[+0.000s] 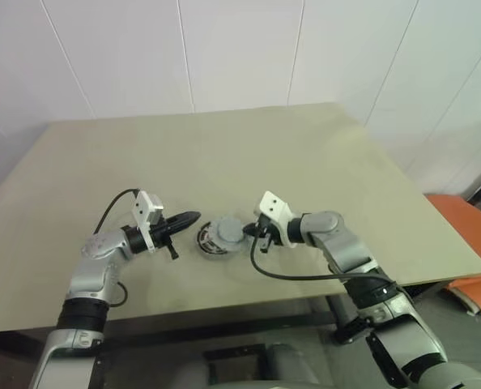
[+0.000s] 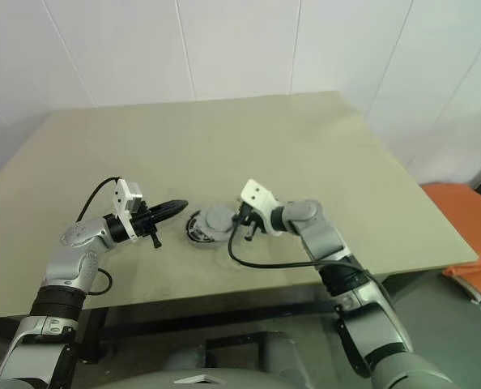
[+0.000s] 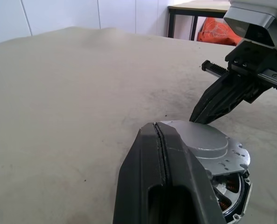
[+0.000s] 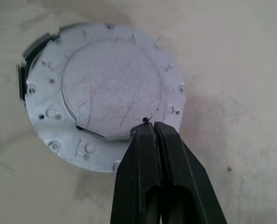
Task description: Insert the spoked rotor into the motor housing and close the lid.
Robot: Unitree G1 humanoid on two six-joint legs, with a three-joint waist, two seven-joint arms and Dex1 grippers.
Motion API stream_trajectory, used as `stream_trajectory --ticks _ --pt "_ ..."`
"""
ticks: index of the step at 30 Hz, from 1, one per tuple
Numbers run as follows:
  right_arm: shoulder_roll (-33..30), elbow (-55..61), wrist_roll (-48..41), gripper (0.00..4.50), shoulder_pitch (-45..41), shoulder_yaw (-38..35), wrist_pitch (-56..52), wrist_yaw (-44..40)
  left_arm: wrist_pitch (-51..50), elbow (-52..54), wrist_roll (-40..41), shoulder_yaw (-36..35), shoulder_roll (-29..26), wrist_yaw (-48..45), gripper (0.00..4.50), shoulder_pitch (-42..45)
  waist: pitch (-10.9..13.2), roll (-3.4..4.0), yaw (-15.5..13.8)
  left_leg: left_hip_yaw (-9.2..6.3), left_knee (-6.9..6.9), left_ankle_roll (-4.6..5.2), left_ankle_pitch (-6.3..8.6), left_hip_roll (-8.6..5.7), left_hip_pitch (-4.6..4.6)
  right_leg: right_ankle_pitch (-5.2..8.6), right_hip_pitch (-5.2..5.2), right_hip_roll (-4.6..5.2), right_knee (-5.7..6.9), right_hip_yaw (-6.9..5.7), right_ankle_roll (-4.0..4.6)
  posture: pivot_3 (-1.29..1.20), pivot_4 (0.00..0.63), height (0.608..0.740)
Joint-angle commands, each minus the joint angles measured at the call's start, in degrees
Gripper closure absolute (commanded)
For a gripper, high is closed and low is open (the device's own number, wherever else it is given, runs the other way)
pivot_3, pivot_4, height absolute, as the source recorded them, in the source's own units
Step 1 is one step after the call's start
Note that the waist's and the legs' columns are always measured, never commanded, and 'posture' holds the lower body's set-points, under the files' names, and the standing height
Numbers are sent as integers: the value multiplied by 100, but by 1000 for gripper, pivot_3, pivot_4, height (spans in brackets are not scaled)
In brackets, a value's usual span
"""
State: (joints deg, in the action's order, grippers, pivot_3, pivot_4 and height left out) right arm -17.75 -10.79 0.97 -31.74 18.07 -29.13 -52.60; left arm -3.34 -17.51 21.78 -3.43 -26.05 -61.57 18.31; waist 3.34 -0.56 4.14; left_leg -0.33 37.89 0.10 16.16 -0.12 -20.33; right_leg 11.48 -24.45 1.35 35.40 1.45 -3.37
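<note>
A silvery round lid point(image 4: 101, 88) lies askew on top of the motor stack point(image 1: 222, 237) near the table's front middle. Below its lifted edge the spoked rotor point(image 3: 228, 192) shows copper windings and a dark rim point(image 1: 206, 241). The motor housing under them is mostly hidden. My right gripper point(image 4: 148, 126) is shut, and its tips touch the lid's top near the rim on the right side. My left gripper point(image 1: 195, 216) is shut on nothing. It points level at the stack from the left and stops just short of it.
The stack stands on a beige table point(image 1: 224, 154), close to the front edge point(image 1: 224, 301). A black cable point(image 1: 297, 277) loops from my right wrist over the table. An orange seat point(image 1: 467, 243) stands off the table's right side.
</note>
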Motion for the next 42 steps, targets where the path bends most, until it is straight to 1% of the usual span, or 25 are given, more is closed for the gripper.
stream_trajectory --ticks 1,8,16,20,23,33,37,42 --pt "236 6 17 4436 -133 116 277 228 49 86 3 -70 -84 3 4500 107 0 0 0 -1 0 0 0 0 0 0 0 -1 0 0 0 0 0 740" --pt "385 -56 -111 4436 -168 -22 279 358 65 40 -12 -55 -70 9 4500 145 0 0 -2 -1 1 0 0 3 1 -2 0 -5 1 0 4 0 0 740" --pt "539 29 -407 4436 -180 -210 82 278 87 -3 -29 -35 -43 25 4500 178 0 0 -6 0 0 0 0 2 -3 -3 -1 -2 -2 0 4 0 0 740" --pt "492 145 -466 4436 -114 -109 -52 146 95 -6 -32 -35 -39 32 4500 178 0 0 -6 -2 0 0 0 3 -2 -3 -1 -3 -1 0 4 0 0 740" --pt "505 104 -397 4436 -87 -94 -7 240 100 -11 -38 -32 -37 35 4500 180 0 0 -6 -1 0 0 0 3 -2 -3 -1 -3 -1 0 4 0 0 740" --pt "801 147 -674 4436 -113 -314 -165 466 117 -36 -59 -7 -18 26 4500 205 0 0 -6 -1 0 0 0 5 -3 -3 -2 -1 -1 0 4 0 0 740" --pt "800 279 -719 4436 -41 -170 -261 356 122 -39 -64 3 -13 26 4500 210 0 0 -7 -2 0 0 0 5 -3 -3 -2 -1 -1 0 4 0 0 740" --pt "956 152 -683 4436 -75 -152 -183 592 122 -29 -67 1 -12 31 4500 202 0 0 -6 -2 0 0 0 7 -2 -3 -2 -1 -1 0 4 0 0 740"
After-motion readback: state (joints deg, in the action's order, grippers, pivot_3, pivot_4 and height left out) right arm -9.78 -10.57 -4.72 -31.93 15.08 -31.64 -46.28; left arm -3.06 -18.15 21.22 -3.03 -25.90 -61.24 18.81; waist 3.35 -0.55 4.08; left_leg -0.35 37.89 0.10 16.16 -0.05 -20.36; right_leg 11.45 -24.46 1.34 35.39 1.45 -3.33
